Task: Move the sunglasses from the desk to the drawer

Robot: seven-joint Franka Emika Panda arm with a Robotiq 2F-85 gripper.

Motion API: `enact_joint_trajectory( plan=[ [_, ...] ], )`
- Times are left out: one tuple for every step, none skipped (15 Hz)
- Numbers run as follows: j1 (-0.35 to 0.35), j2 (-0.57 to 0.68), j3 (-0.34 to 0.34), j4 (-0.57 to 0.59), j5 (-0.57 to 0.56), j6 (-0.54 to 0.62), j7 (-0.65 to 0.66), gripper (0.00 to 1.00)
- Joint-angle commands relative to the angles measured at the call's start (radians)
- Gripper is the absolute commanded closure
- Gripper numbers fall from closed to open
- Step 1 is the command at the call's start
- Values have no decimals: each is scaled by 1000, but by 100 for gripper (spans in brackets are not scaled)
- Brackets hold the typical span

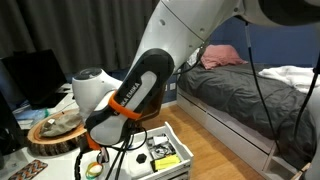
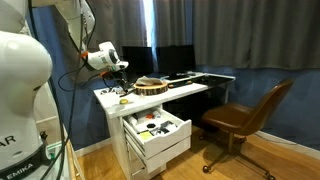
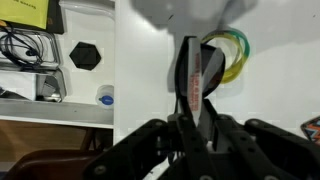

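Tool (image 3: 190,115) clenched on dark sunglasses (image 3: 190,70), above white surface (image 3: 270,100) near yellow-green ring (image 3: 232,50). Drawer (image 2: 165,140) pulled open. "EMIKA" printed on arm (image 2: 20,150).

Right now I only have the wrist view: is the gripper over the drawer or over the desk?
Observer: Over the desk. In an exterior view the gripper hangs above the end nearest the robot, and the drawer is pulled open lower down, at the front.
Operator: Anything standing in front of that drawer?
Observer: No. A brown chair stands off to one side, apart from it.
Operator: What else is on the desk?
Observer: A round wooden tray, next to the gripper.
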Motion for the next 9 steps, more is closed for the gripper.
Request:
enact_joint_trajectory(
  plan=[
    [-27, 4, 28, 9, -25, -5, 15, 84],
    [-27, 5, 28, 10, -25, -5, 15, 84],
    [-27, 6, 28, 10, -25, -5, 15, 84],
    [-27, 6, 28, 11, -25, -5, 15, 84],
    [-27, 6, 28, 11, -25, -5, 15, 96],
    [-29, -8, 11, -7, -34, 8, 29, 96],
    [-51, -23, 21, -30, -15, 22, 21, 96],
    [-62, -44, 12, -64, -19, 33, 26, 96],
    [-88, -68, 20, -105, -6, 49, 17, 96]
  ],
)
